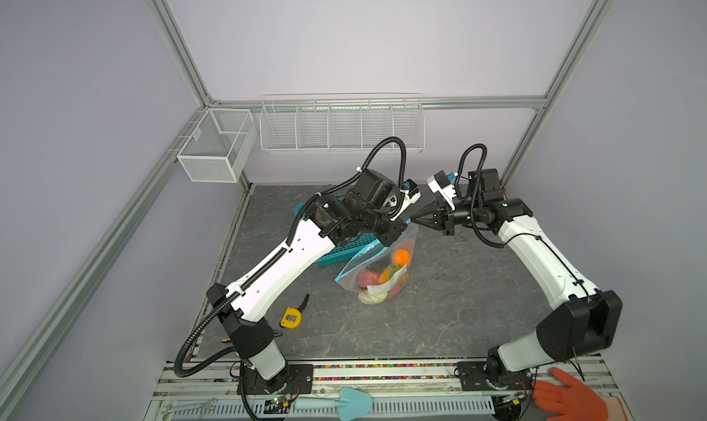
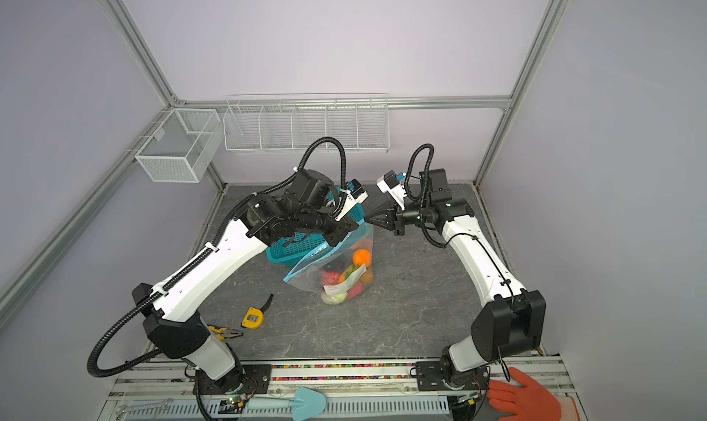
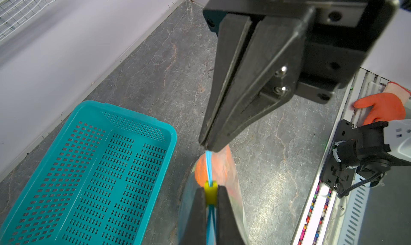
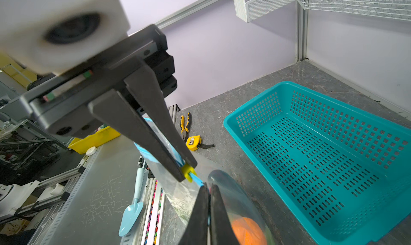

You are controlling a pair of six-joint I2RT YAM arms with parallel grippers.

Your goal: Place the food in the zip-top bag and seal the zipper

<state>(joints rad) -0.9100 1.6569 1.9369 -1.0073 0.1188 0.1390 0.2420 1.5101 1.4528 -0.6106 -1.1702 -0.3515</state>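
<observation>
Clear, crinkly plastic is hanging between the two claws in both top views: the zip-top bag (image 1: 363, 264) is slanting down from its raised corner to the grey table (image 1: 440, 323), just beside the teal basket (image 1: 336, 254). The food (image 1: 384, 281) is bunching in the bag's lower end as orange, red, pink, yellow and pale pieces. The left gripper (image 1: 403, 224) and right gripper (image 1: 415, 220) are meeting almost tip to tip at that corner. From the left wrist, the left gripper (image 3: 210, 191) is clenching the yellow slider tab (image 3: 210, 186) on the light-blue zipper (image 3: 208, 166). The right gripper (image 3: 205, 144) is pinching the strip just past it, with an orange piece showing through the film behind. From the right wrist, the right gripper (image 4: 209, 188) is clamping the zipper (image 4: 198, 181) at its end, and the left gripper (image 4: 186, 173) is gripping the slider tab close beside it.
</observation>
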